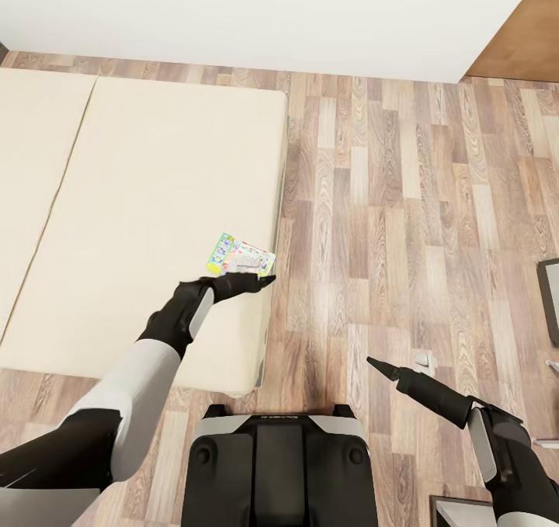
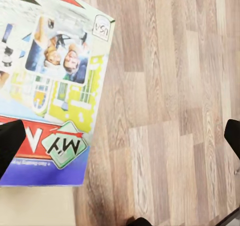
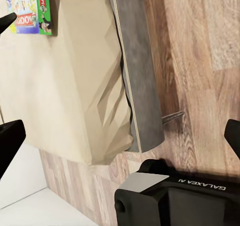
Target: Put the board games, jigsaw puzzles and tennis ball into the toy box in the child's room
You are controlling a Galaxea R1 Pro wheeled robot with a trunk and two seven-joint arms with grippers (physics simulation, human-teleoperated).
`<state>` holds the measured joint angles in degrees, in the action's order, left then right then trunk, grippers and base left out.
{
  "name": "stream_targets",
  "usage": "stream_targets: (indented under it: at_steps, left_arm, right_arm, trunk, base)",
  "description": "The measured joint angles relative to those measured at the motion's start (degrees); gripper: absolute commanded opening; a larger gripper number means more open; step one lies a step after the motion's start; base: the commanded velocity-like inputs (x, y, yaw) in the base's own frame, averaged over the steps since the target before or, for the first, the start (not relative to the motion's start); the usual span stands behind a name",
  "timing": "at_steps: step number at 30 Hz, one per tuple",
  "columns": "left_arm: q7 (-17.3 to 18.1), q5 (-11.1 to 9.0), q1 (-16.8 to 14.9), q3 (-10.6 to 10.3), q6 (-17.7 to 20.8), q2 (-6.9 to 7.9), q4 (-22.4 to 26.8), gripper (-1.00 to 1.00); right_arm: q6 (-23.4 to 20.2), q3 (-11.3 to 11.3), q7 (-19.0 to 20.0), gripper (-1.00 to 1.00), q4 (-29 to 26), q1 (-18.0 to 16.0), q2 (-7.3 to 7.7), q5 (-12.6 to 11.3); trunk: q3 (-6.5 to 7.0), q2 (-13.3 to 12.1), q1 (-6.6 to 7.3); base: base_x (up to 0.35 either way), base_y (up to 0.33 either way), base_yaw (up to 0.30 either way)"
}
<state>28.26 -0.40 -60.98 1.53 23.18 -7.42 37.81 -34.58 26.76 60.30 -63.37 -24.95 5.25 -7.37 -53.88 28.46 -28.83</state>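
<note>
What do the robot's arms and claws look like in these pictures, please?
Both arms have white upper shells with black joints and black forearms carrying grey panels. The left claw and right claw are black, ending in slim pointed fingers. The dark base is lettered "GALAXEA".

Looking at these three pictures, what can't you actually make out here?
- Head view: the left gripper covers the near edge of the board game on the bed; whether it grips is unclear.
- Left wrist view: the game box is cut off by the frame edge.
- Head view: grey objects at the right edge are cropped, unidentifiable.
</note>
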Motion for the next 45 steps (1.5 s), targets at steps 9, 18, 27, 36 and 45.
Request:
stream_targets:
  at_steps: [9, 18, 27, 36, 45]
  left_arm:
    - [0.53, 0.2, 0.05, 0.67, 8.05, 3.31, 10.25, 1.0]
    - [0.25, 0.36, -0.19, 1.55, 13.65, 9.2, 13.19, 1.0]
    - [-2.07, 0.62, -4.99, 1.57, 14.74, 10.7, 8.3, 1.0]
    - [-5.59, 0.63, -8.72, 1.51, 14.65, 10.33, 4.64, 1.0]
    - [-10.63, 0.65, -12.56, 1.31, 10.49, 8.86, -4.84, 1.0]
  right_arm:
    - [0.0, 0.0, 0.0, 1.0, 0.01, 0.0, -0.03, 0.0]
    - [0.01, 0.0, -0.02, 1.0, 0.02, 0.0, -0.07, 0.0]
    - [0.08, -0.06, -0.08, 1.0, 0.0, 0.0, -0.07, 0.0]
    - [0.19, -0.08, -0.12, 1.0, -0.02, 0.04, -0.07, 0.02]
    - [-0.05, -0.17, -0.4, 1.0, -3.9, 0.09, -0.15, 0.09]
  trunk:
    - [0.0, 0.0, 0.0]
    - [0.0, 0.0, 0.0]
    - [0.0, 0.0, 0.0]
    - [0.0, 0.0, 0.0]
    - [0.0, 0.0, 0.0]
  base:
    - [0.0, 0.0, 0.0]
    - [0.0, 0.0, 0.0]
    - [0.0, 0.0, 0.0]
    - [0.0, 0.0, 0.0]
    - [0.0, 0.0, 0.0]
